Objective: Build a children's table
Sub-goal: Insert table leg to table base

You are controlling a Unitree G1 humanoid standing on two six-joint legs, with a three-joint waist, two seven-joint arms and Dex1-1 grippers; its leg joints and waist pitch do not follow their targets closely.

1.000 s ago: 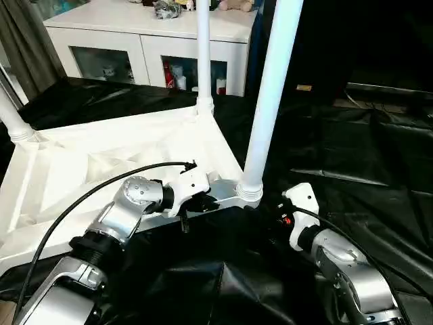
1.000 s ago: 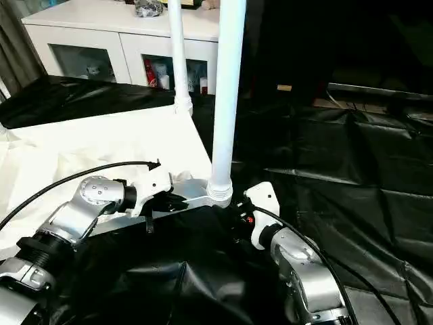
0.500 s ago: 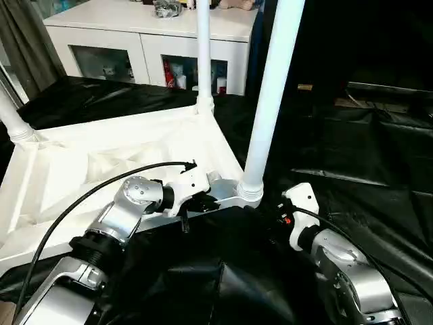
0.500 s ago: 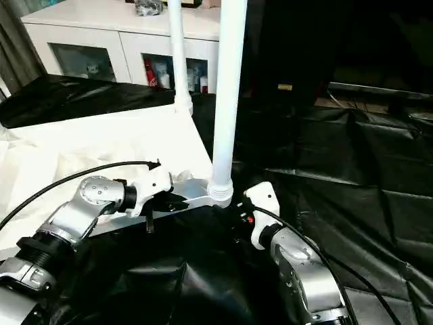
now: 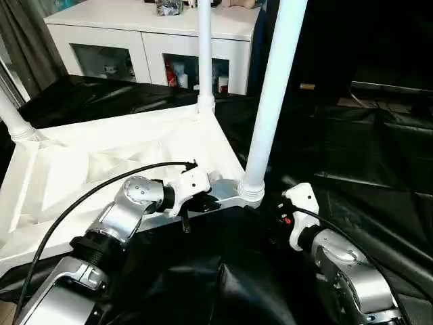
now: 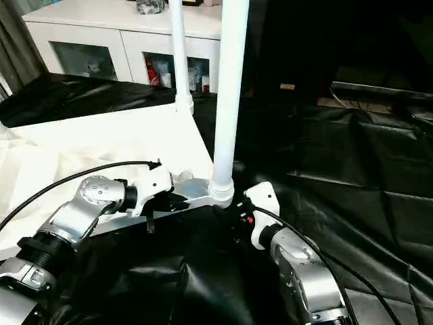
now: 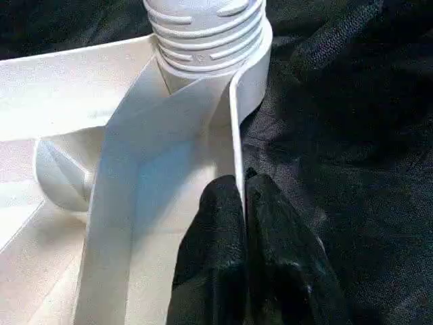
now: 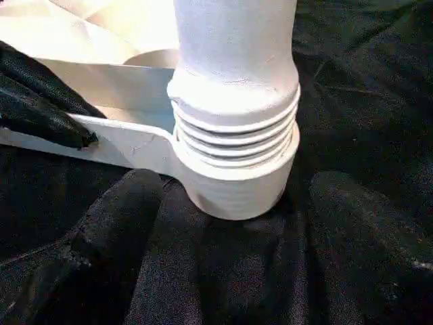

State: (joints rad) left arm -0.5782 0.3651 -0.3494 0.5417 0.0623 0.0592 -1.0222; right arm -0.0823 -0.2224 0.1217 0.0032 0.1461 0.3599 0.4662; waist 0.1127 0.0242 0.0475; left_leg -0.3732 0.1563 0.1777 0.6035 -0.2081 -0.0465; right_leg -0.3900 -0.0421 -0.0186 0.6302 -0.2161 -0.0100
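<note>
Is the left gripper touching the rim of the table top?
Touching. In the left wrist view, the left gripper has its jaws closed on the thin upright rim of the table top, one black finger on each side.

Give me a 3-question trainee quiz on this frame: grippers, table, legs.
1. True or false: the left gripper is shut on the rim of the upturned table.
2. The right gripper is: A) shut on the near leg B) open, one finger on either side of the near leg's socket, not clamped C) holding a loose leg.
3. How many legs stand in sockets in the left eye view?

Key:
1. True. Both black fingers pinch the thin rim wall.
2. B.
3. Three: the near leg, the far leg and one at the left edge.
</note>
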